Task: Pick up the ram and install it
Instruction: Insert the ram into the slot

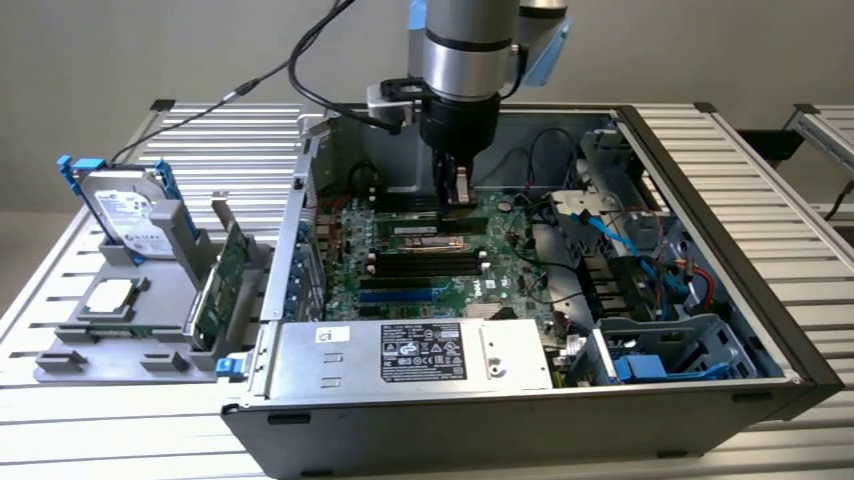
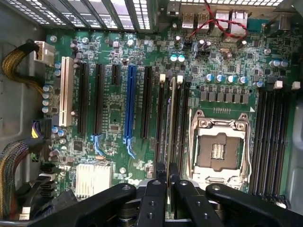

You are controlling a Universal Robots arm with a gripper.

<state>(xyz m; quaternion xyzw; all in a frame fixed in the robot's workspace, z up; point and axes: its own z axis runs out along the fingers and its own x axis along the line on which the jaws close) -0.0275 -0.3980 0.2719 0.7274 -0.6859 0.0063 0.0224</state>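
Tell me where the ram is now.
The ram is gripped in the pincer inside the computer case, edge-on along the black memory slots, between the processor socket and the blue slot.

A plain pale grey wall (image 1: pixel 134 50) runs across the top of the frame. A slatted metal table (image 1: pixel 774 190) spans the rest, with a second table (image 1: pixel 830 130) at the upper right edge.
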